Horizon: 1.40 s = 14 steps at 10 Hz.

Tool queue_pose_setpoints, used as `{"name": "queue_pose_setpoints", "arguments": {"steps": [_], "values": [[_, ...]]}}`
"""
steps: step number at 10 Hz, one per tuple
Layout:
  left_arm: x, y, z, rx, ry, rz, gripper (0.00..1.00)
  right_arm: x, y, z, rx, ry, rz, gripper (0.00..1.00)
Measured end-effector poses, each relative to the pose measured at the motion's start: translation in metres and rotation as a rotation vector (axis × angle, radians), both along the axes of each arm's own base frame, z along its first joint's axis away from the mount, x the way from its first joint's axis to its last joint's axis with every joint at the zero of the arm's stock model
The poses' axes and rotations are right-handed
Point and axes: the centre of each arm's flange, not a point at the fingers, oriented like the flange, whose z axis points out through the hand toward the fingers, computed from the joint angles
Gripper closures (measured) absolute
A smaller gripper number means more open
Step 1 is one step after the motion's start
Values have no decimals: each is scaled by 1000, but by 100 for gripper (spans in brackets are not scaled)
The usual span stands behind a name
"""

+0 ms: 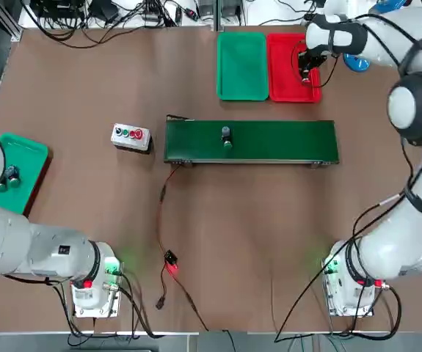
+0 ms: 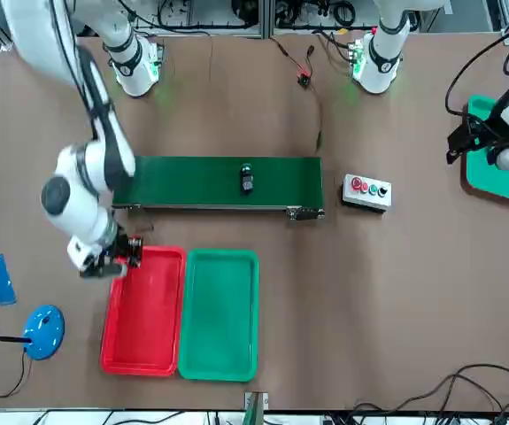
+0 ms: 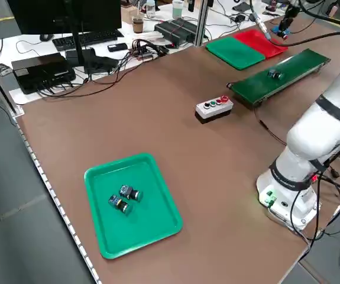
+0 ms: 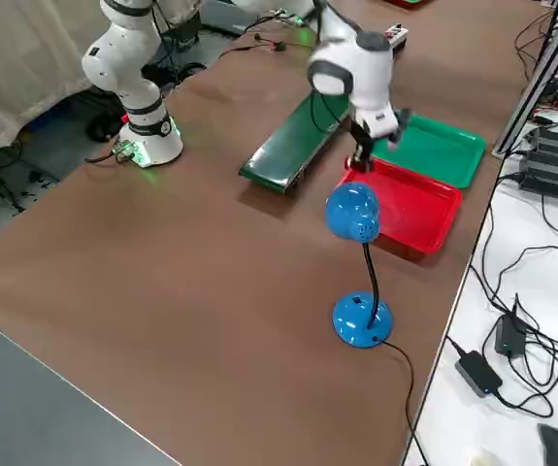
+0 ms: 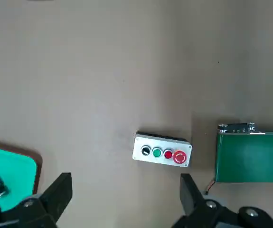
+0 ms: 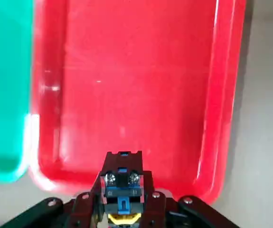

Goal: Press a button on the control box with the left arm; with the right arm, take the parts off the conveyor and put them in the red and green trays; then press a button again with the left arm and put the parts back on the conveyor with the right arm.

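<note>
Clamped between the fingers of the right pincer (image 6: 122,209) is a small dark part (image 6: 122,183) with blue and yellow details, seen closest in the right wrist view; the jaws are shut tight on it. It is held above the near edge of the red tray (image 1: 291,66), at the corner nearest the conveyor (image 1: 251,141). The green tray (image 1: 242,66) lies just beside the red one, edge to edge, and both sit on the far side of the desk (image 1: 86,73) behind the belt. One more part, the green-capped part (image 1: 226,137), is seen resting on the conveyor near its middle. The control box (image 1: 131,136) stands just off the conveyor's left end, apart from it, its buttons facing up. The left pincer (image 5: 122,202) is held high over the desk with its fingers spread wide and nothing between them; the control box is seen below it. A separate green tray lies at the desk's left side and holds two small pieces (image 3: 124,198). A blue lamp (image 4: 354,218) stands near the red tray.
</note>
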Motion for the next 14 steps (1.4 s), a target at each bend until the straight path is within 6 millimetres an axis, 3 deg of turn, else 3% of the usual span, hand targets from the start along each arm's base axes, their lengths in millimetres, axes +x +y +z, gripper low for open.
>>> {"name": "queue_pose_setpoints", "arguments": {"steps": [1,3,14], "values": [[0,0,0,0,0,0,0,14,-17,-23,-6,9,9,67],[0,0,0,0,-1,0,0,26,-39,-41,-11,12,3,67],[0,0,1,0,-1,0,0,34,-38,-62,-13,-29,24,67]]}}
